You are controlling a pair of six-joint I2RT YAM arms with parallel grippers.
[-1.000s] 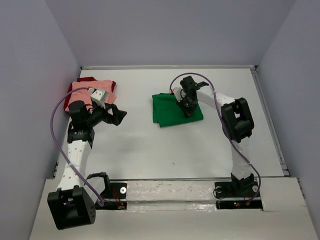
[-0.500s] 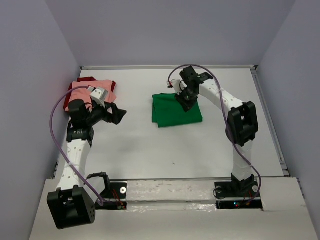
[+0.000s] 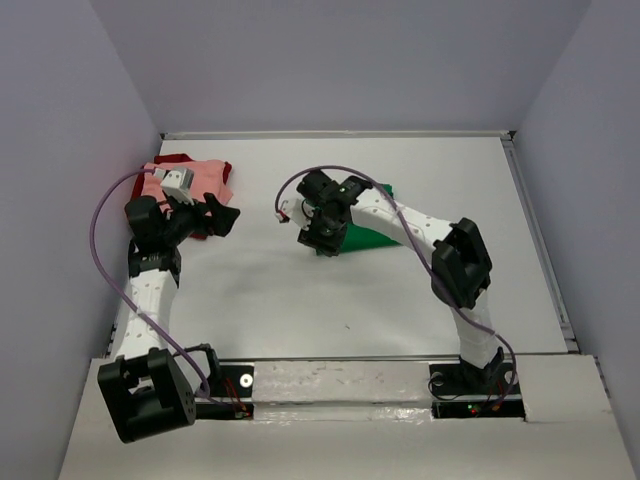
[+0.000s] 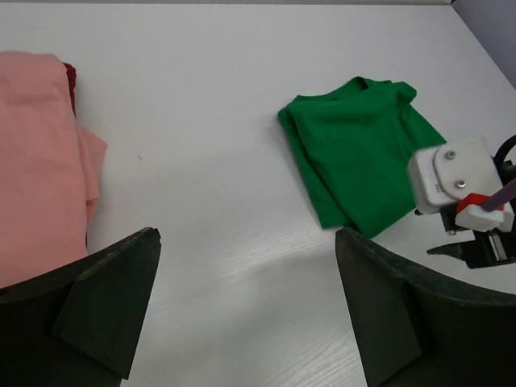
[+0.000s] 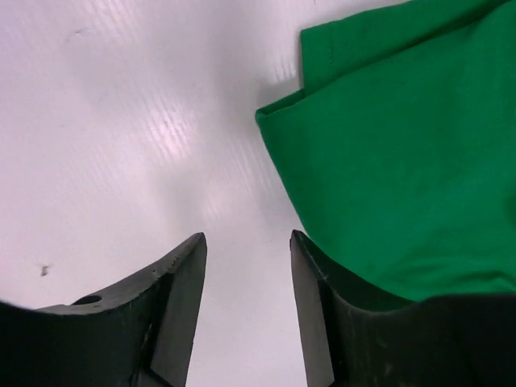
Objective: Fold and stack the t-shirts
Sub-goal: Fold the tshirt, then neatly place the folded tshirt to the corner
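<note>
A folded bright green t-shirt (image 3: 368, 236) (image 4: 363, 153) (image 5: 403, 161) lies mid-table, partly under my right arm. My right gripper (image 3: 314, 238) (image 5: 248, 236) hovers at its left edge, open, with only bare table between the fingers; the right finger (image 5: 322, 306) sits beside the shirt's hem. At the far left a salmon pink t-shirt (image 3: 203, 178) (image 4: 36, 161) lies folded on a dark red t-shirt (image 3: 224, 170) (image 4: 70, 81), of which only the edges show. My left gripper (image 3: 218, 218) (image 4: 247, 234) is wide open just right of that stack, holding nothing.
Grey walls close the table (image 3: 330, 300) in at the back and both sides. A raised rim (image 3: 545, 250) runs along the right edge. The right wrist's white camera block (image 4: 451, 173) shows in the left wrist view, next to the green shirt.
My right gripper has opened and swung left, from on top of the green shirt to its left edge. My left arm has drawn back towards the pink stack, still open.
</note>
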